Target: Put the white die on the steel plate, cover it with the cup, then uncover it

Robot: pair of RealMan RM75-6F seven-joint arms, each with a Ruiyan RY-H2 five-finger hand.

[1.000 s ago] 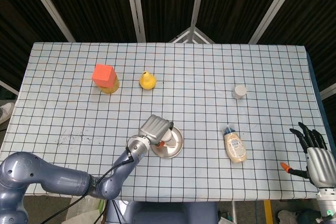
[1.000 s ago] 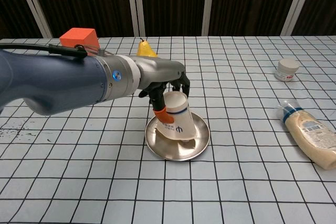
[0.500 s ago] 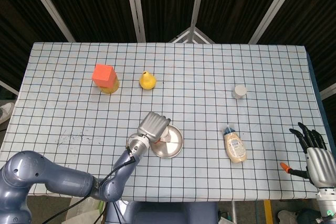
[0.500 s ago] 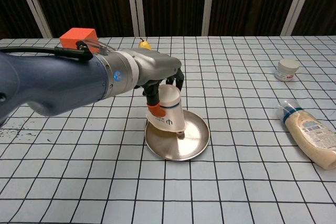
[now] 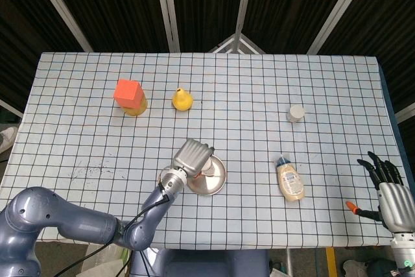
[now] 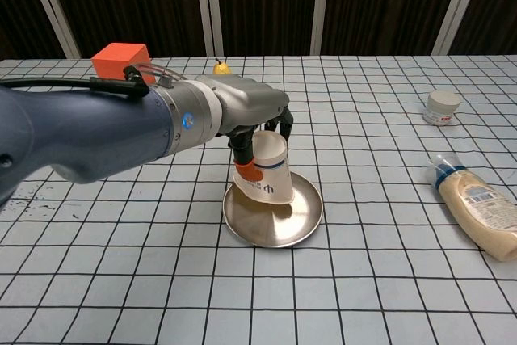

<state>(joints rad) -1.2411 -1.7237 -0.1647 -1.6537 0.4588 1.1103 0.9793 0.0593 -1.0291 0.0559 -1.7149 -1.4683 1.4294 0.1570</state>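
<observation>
Left hand: the left hand grasps the cup from above, fingers wrapped round its upper part, thumb with orange tip against the near side. In the head view the left hand hides most of the cup.
Cup: white paper cup with a dark logo, mouth down and tilted, its base end leaning toward the hand. The lower rim sits over the steel plate; whether the rim touches the plate all round cannot be told.
Steel plate: round, shiny, flat on the checked tablecloth near the front middle of the table (head view: steel plate partly under the hand).
White die: not visible in either view; cannot tell whether it lies under the cup.
Right hand: the right hand shows only in the head view, at the table's front right corner, holding nothing, fingers spread apart and thumb out to the side.
Mayonnaise bottle: the squeeze bottle lies on its side right of the plate, well apart from it.
Small jar: the white jar stands upright beyond the bottle.
Far side: an orange block sits on top of a yellowish clear container; a yellow pear stands just to its right.
</observation>
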